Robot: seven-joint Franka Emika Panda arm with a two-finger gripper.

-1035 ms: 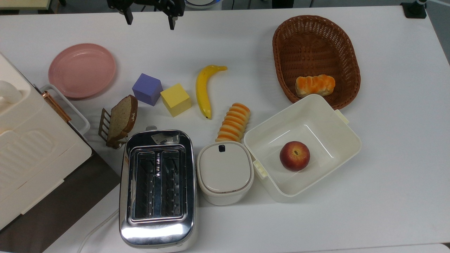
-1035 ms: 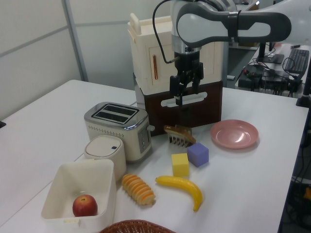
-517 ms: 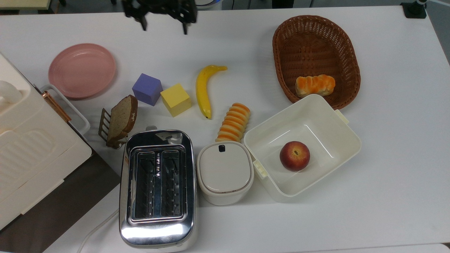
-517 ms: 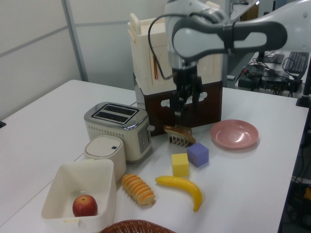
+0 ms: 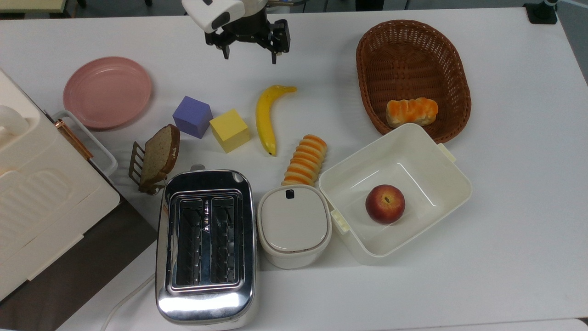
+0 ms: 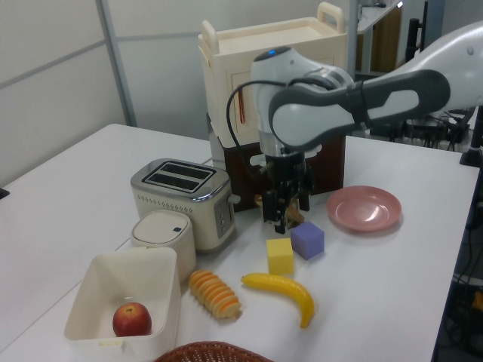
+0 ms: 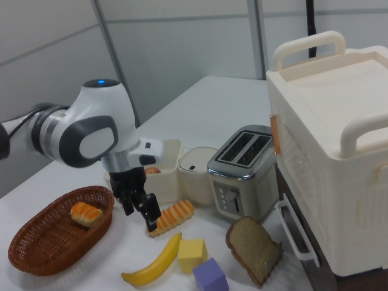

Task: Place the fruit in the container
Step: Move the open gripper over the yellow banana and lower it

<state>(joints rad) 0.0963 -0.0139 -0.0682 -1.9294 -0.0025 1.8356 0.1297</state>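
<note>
The fruit, a long yellow banana [image 5: 265, 117] [image 6: 283, 290] [image 7: 154, 264], lies on the white table between a yellow cube and a striped roll. The container, a cream-white square tub [image 5: 463, 191] [image 6: 96, 285] [image 7: 172, 153], stands at the top view's lower right with a red-yellow apple [image 5: 385, 203] [image 6: 131, 319] inside. My gripper [image 5: 249, 56] [image 6: 284, 221] [image 7: 139, 216] hangs open and empty above the table. It is just beyond the banana's stem end, toward the top view's upper edge, and apart from the banana.
A chrome toaster [image 5: 204, 246] and a white lidded box [image 5: 294, 225] stand by the tub. A striped roll [image 5: 305, 161], purple cube [image 5: 192, 116], yellow cube [image 5: 229, 130], bread slice [image 5: 158, 156], pink plate [image 5: 107, 92] and wicker basket [image 5: 452, 82] with a roll surround the banana. A big cream box [image 5: 36, 193] stands at the top view's left.
The gripper has moved toward the top view's right and come down lower, closer to the banana's stem end. Its fingers stay open. Nothing on the table has moved.
</note>
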